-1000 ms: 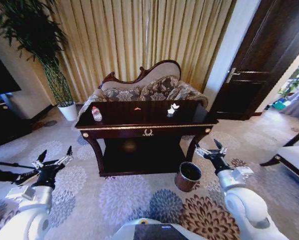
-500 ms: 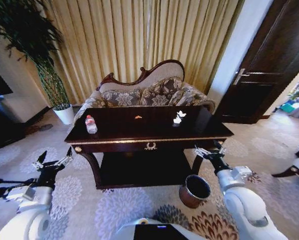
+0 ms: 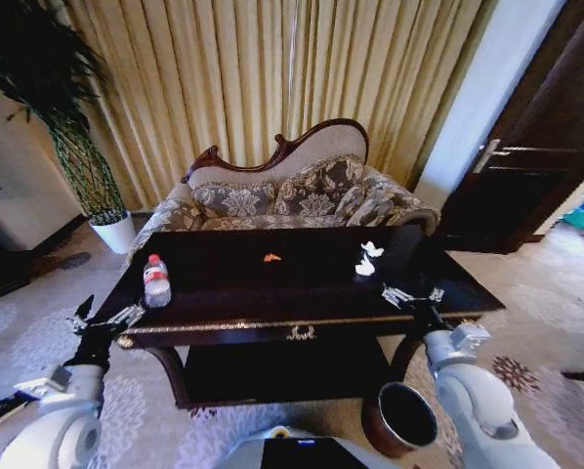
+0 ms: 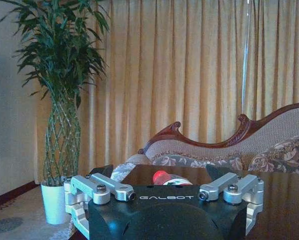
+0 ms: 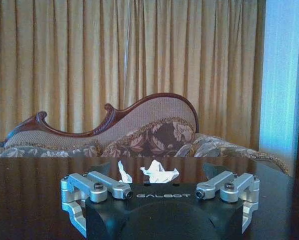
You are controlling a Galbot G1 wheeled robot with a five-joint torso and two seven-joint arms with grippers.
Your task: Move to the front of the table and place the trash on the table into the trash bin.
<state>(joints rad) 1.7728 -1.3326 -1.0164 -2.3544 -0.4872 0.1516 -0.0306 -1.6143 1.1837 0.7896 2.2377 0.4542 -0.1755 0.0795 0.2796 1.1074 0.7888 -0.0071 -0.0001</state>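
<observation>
- Your left gripper [image 3: 104, 319] and right gripper [image 3: 409, 294] hover at the table's [image 3: 302, 322] front edge, jaws released.
- White paper trash [image 3: 367, 260] lies ahead of the right gripper; orange scrap [image 3: 271, 258] mid-table.
- Trash bin [image 3: 402, 418] stands on the floor beside your right arm.

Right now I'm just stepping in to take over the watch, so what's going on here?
The robot is at the front of the table, nothing in hand. The left gripper and right gripper are both open at the table's front edge. The white paper wad and orange scrap lie on the tabletop, beside a water bottle. The trash bin stands on the carpet by the right arm.
</observation>
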